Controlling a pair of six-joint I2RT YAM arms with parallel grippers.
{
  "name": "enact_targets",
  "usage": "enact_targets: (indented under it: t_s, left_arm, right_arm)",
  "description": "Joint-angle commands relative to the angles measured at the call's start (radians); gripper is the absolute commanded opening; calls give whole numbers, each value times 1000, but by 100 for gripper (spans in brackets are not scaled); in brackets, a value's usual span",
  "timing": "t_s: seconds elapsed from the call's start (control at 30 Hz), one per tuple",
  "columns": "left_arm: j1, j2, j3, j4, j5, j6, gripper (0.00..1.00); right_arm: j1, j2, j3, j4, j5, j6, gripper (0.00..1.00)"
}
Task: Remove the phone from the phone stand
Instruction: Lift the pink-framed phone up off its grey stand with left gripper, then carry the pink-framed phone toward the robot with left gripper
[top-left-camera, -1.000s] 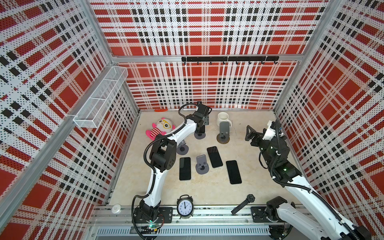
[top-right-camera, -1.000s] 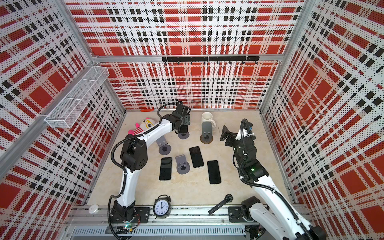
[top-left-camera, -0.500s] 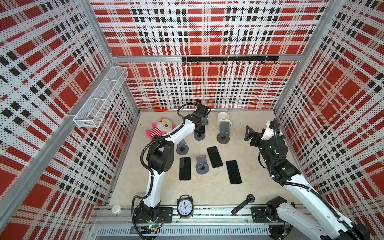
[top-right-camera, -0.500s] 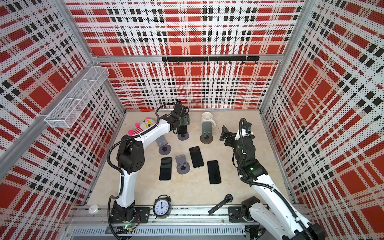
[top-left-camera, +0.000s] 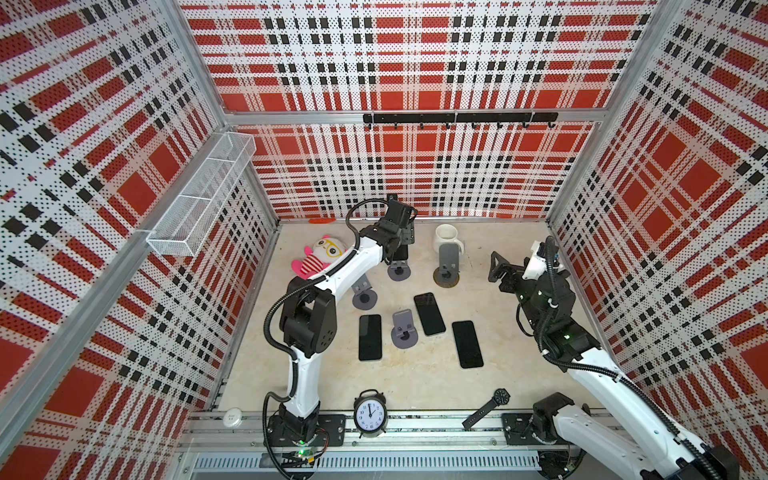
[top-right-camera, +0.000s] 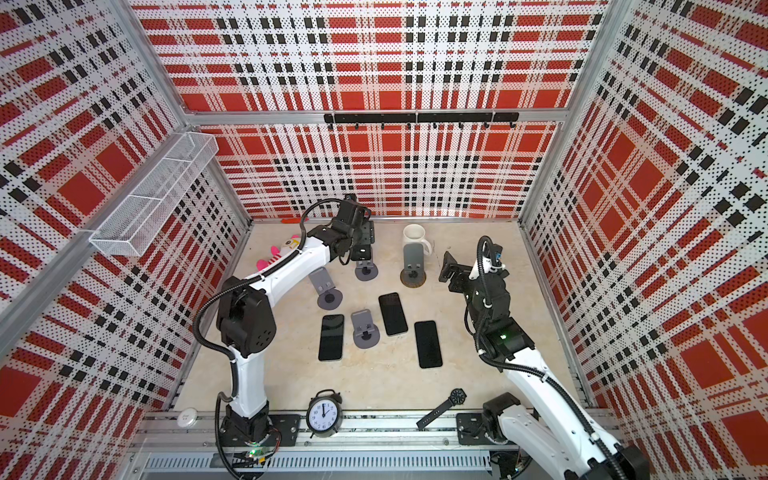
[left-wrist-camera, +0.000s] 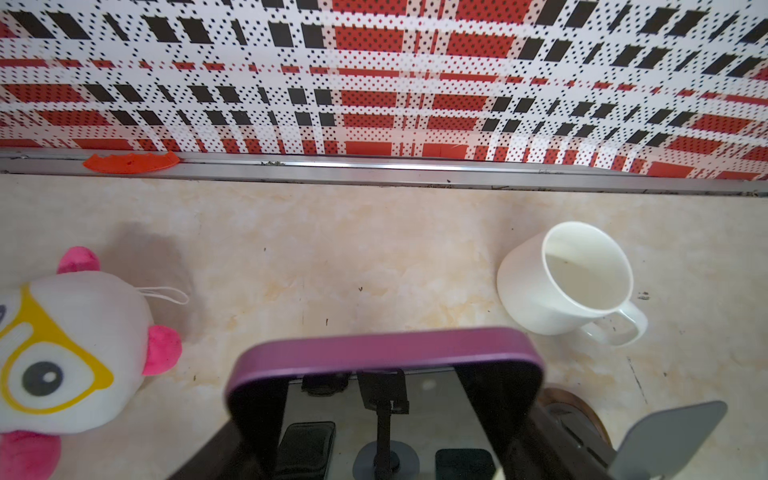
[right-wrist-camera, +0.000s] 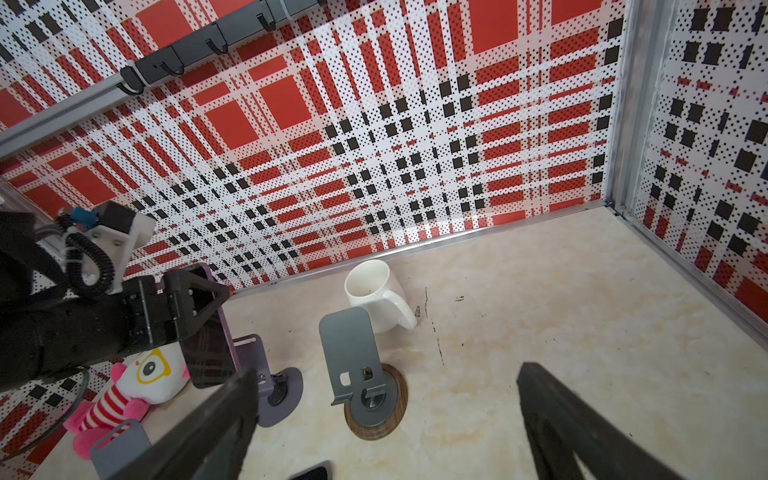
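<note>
- Four phones (top-left-camera: 430, 313) are showing: three lying flat on the table (top-left-camera: 415, 382), one being held.
- Four grey stands (top-left-camera: 404, 330) are standing there.
- One mug (top-left-camera: 445, 237), plush (top-left-camera: 322, 255), clock (top-left-camera: 370, 415) and watch (top-left-camera: 490, 405) are lying around.
- The held phone (left-wrist-camera: 384, 347), purple-edged and dark-screened, is hanging upright close over a stand (top-left-camera: 399, 272) near the back edge.
- Left jaws are gripping its sides; right jaws are gaping wide, holding nothing.

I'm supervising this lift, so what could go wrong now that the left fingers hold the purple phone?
The phone sits close against its stand; its lower edge might catch the lip and tip the stand.
The left gripper pinches only its upper part, so it could slip.
The mug and an empty stand are nearby; a wide swing may hit them.
</note>
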Motion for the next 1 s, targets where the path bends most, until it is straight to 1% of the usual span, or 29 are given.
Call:
enact_targets:
  t_s: [0.0, 0.1, 0.23, 0.3, 0.37, 0.43, 0.53, 0.77, 0.87, 0.97]
  left_arm:
    - [-7, -89, -35, 35, -17, -1, 70]
    - [-8, -142, -90, 43, -20, -2, 70]
    - [-8, -220, -174, 47, -34, -42, 70]
    - [-10, -265, -235, 68, -34, -63, 70]
    - [-9, -314, -300, 98, -20, -98, 69]
    - [-10, -353, -342, 108, 5, -104, 69]
    - [-14, -413, -396, 70, -5, -104, 69]
    - [-13, -578, -544, -41, -39, -92, 70]
    - [-14, -640, -620, -79, -50, -85, 70]
    - [-14, -689, -683, -149, -85, -99, 70]
  right_arm:
    - [-10, 15, 7, 19, -5, -11, 100]
    - [-10, 34, 7, 15, -13, -5, 100]
    - [-10, 42, 1, 30, -14, 16, 100]
    - [-9, 45, -13, 59, -33, 37, 100]
    - [-10, 57, -32, 99, -56, 64, 100]
    - [-9, 72, -31, 111, -73, 80, 100]
    - [-9, 75, -25, 96, -64, 84, 100]
    - [-9, 24, -80, 138, 1, 67, 100]
    - [-9, 21, -80, 138, 6, 61, 100]
    - [-10, 16, -74, 130, 11, 56, 100]
